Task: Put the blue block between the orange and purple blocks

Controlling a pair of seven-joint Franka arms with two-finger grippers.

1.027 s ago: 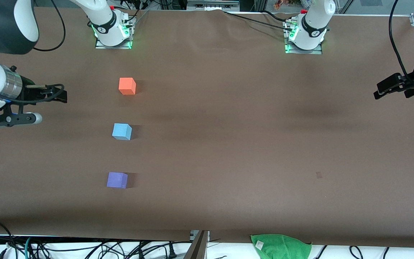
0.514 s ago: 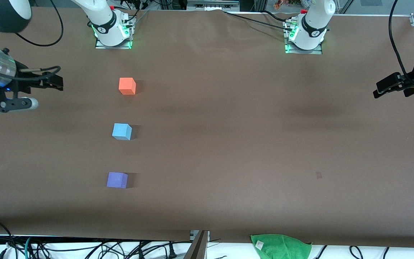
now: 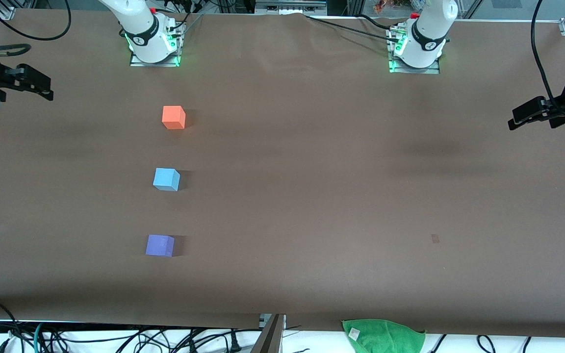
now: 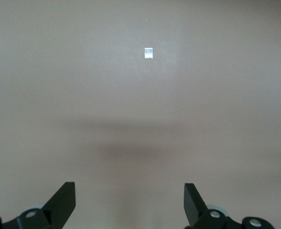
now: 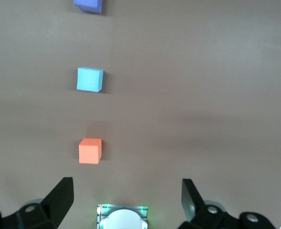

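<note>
While the left arm waits raised at its end of the counter and the right arm still moves up and away toward its own, the three cubes sit in a line on its brown surface toward the right arm's end. The blue block rests between the other two, well apart from each: the orange block lies farther from the front camera, the purple block nearer to it. None of the cubes touches another or either tool.

The right tool hangs over the right arm's end of the counter, its two fingers spread wide and holding nothing; its wrist view looks down on all three cubes. The left tool hovers over the left arm's end, fingers likewise spread and empty, above bare counter with a small pale mark. A green cloth lies at the counter's edge nearest the front camera.
</note>
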